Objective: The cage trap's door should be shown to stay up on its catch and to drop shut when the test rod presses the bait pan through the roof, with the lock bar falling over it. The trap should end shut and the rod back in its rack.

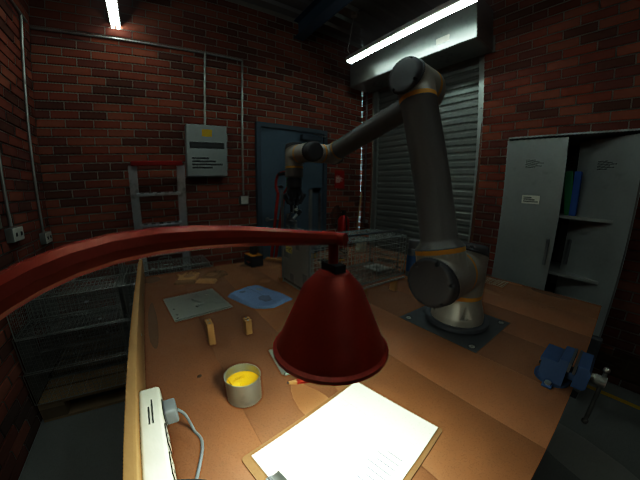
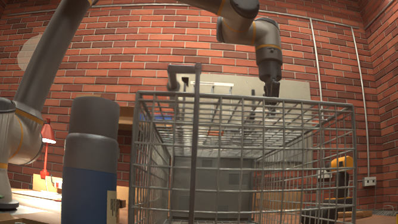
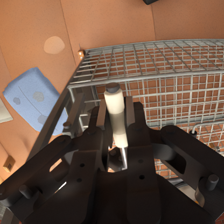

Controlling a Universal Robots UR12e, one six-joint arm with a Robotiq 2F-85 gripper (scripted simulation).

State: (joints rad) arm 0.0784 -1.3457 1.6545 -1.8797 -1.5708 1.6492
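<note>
The test rod (image 3: 115, 113), a cream stick with a grey tip, is partly hidden by the fingers of my gripper (image 3: 115, 118), which is closed around it. It points down beside the near end of the wire cage trap (image 2: 242, 158). In the second side camera my gripper (image 2: 271, 98) stands at the level of the cage's roof, toward its far right side. The trap's solid door (image 2: 213, 181) fills the far end of the cage. A grey plate (image 2: 238, 86) rises behind the roof. The bait pan is not clear to me.
A brick wall stands behind the bench. A blue cloth (image 3: 33, 99) lies on the bench left of the cage. A grey and blue canister (image 2: 91, 161) stands beside the cage. The red desk lamp (image 1: 331, 325), a yellow-filled tin (image 1: 242, 383) and a clipboard (image 1: 345, 439) sit nearer.
</note>
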